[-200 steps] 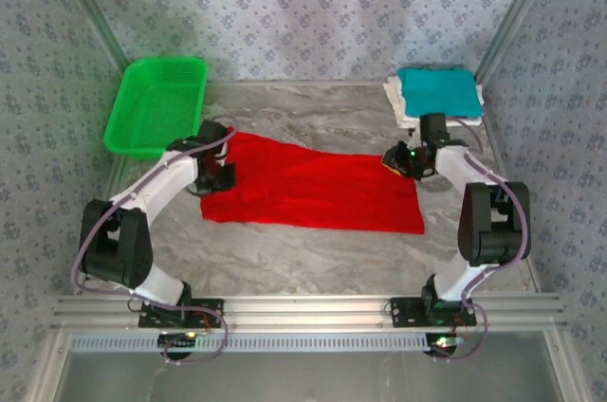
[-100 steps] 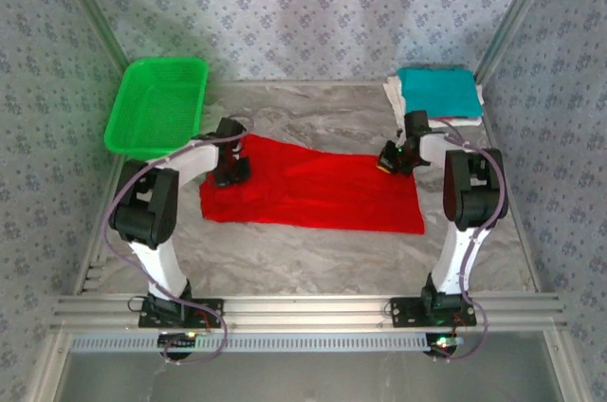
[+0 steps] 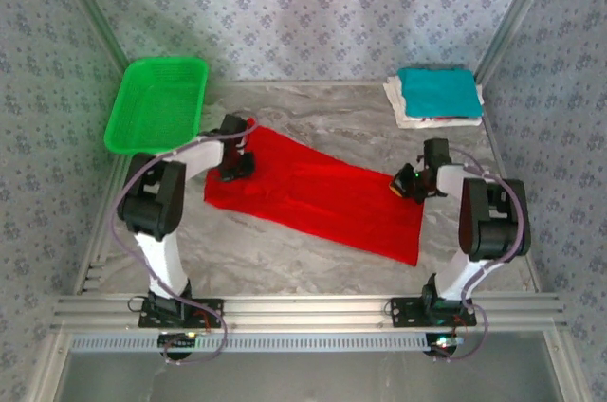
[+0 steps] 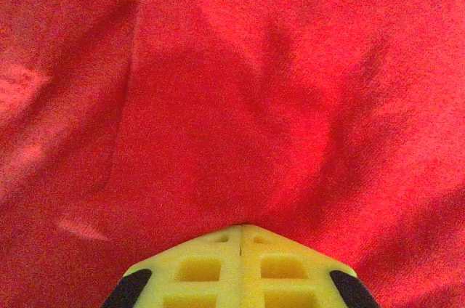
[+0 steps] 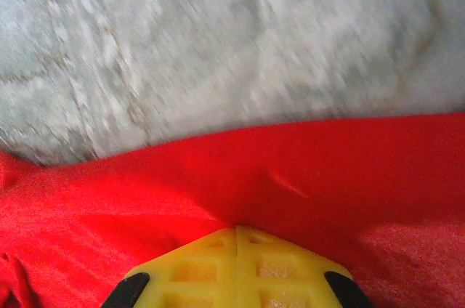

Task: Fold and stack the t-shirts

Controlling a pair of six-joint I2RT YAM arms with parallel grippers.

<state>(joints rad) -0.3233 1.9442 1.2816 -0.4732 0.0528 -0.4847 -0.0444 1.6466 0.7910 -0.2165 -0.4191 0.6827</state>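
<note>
- Left gripper [image 4: 240, 229] was seen clamped shut on red t-shirt [image 3: 313, 195]; right gripper [image 5: 236, 231] likewise.
- Risk judged: a thin pinch could be lost under drag across table [image 3: 313, 122], and the fold skewed.

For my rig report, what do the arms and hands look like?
The left arm and right arm have white links, black joints and a loose greyish cable. The left hand and right hand are yellow with square pockets and black corners.
</note>
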